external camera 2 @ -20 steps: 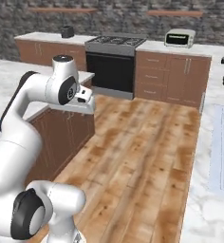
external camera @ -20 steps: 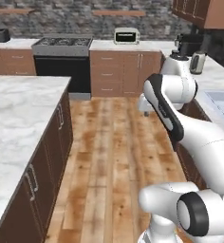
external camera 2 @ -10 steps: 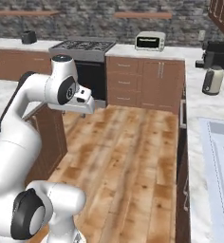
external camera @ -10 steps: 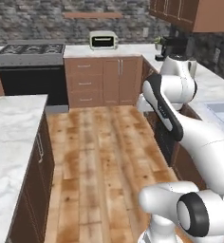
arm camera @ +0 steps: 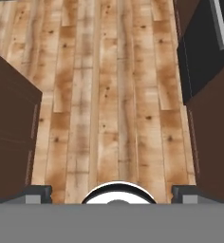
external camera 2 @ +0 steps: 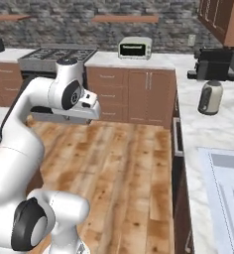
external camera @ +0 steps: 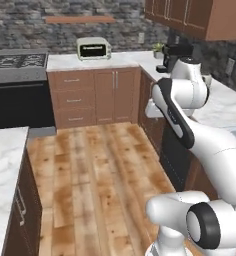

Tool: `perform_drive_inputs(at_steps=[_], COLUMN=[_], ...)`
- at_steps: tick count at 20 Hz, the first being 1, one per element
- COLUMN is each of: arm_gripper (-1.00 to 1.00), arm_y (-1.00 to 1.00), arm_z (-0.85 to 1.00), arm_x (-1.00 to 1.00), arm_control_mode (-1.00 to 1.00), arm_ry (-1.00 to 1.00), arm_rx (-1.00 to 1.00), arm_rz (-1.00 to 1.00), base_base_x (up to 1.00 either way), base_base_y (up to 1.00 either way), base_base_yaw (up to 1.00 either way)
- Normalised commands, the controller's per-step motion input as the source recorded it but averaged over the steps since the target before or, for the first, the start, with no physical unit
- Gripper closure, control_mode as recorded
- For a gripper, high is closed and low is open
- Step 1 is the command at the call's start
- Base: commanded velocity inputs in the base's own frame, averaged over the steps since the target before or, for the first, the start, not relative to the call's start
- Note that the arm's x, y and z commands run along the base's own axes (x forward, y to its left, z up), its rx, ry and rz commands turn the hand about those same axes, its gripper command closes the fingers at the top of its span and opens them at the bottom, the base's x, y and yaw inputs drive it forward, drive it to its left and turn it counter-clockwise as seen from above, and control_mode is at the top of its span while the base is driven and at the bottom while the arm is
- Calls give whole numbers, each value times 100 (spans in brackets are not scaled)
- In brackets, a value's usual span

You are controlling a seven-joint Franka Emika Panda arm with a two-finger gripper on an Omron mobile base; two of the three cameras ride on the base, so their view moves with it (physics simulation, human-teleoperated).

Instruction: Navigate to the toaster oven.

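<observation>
Toaster oven: small boxy cream countertop toaster oven (external camera: 94,48) with a dark glass door, standing on the white marble back counter (external camera: 120,61) at about 11 o'clock in the left base view; at 12 o'clock in the right base view (external camera 2: 135,47), against the grey stone wall.
Range: large black gas range (external camera: 17,90), just beside the brown drawer cabinets (external camera: 95,97) under the toaster oven, at 10 o'clock in the left base view.
Floor: pale wood plank floor (external camera: 97,175) open between the robot and those cabinets; nothing stands on it along the way.
Side counters: marble island edge (external camera: 2,175) at 8 o'clock in the left base view; marble side counter (external camera 2: 208,139) at 3 o'clock in the right base view.
Counter items: black coffee machine (external camera 2: 215,64) and a small grey rounded kettle (external camera 2: 208,97) on the side counter, well apart from the toaster oven.
Gripper: two dark finger tips (arm camera: 37,193) wide apart at the bottom corners of the hand view, gripper (arm camera: 117,194) holding nothing and touching nothing, pointed down at the floor between dark cabinet fronts (arm camera: 12,128).
</observation>
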Motion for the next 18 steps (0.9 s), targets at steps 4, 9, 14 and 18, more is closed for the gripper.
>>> perform_drive_inputs(at_steps=[4,9,14,18], arm_gripper=[-100,-100,-100,-100], arm_y=[0,0,0,0], arm_z=[0,0,0,0], arm_x=[0,0,0,0], arm_control_mode=[100,100,100,100], arm_ry=[0,0,0,0], arm_rx=[0,0,0,0], arm_rz=[0,0,0,0], base_base_x=[100,100,100,100], base_base_y=[0,0,-6,-11], base_base_yaw=[0,13,7,0])
